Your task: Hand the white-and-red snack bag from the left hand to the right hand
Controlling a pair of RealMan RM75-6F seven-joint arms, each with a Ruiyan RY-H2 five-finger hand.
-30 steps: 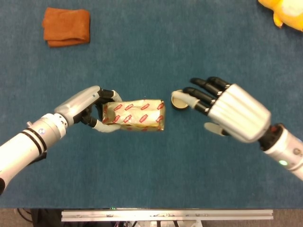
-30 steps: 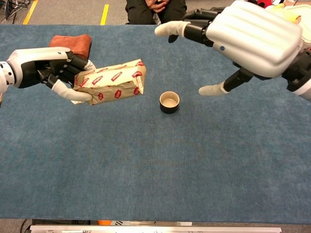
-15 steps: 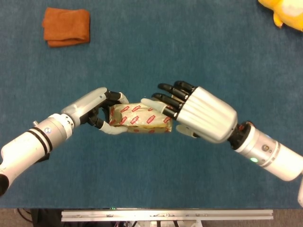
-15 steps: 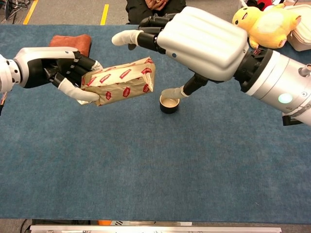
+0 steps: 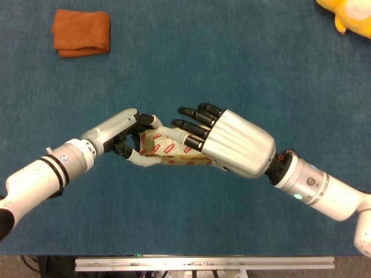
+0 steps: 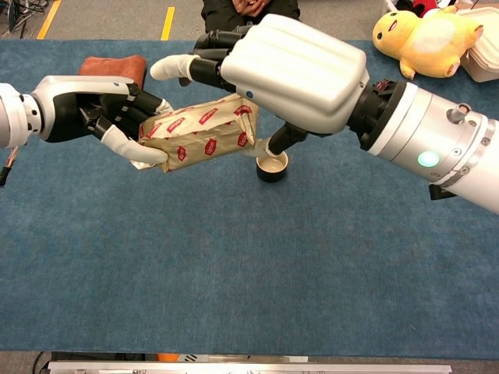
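Head view: the white-and-red snack bag (image 5: pixel 165 149) hangs above the blue bench (image 5: pixel 232 52), well clear of the orange cloth (image 5: pixel 80 32) at the far left corner. The left robot hand (image 5: pixel 126 134) clamps the bag's left end between thumb and curled fingers. The right robot hand (image 5: pixel 229 142) lies over the bag's right half, fingers stretched out across the top; whether they press it I cannot tell.

Chest view: the bag (image 6: pixel 201 132) sits tilted, its right end just above and left of the small cup (image 6: pixel 271 164). The right robot hand (image 6: pixel 288 70) has its thumb under the bag, fingers still apart, holding nothing. If the left robot hand (image 6: pixel 109 113) lets go early, the bag likely drops onto the bench beside the cup. The plush toy (image 6: pixel 425 35) sits far right.
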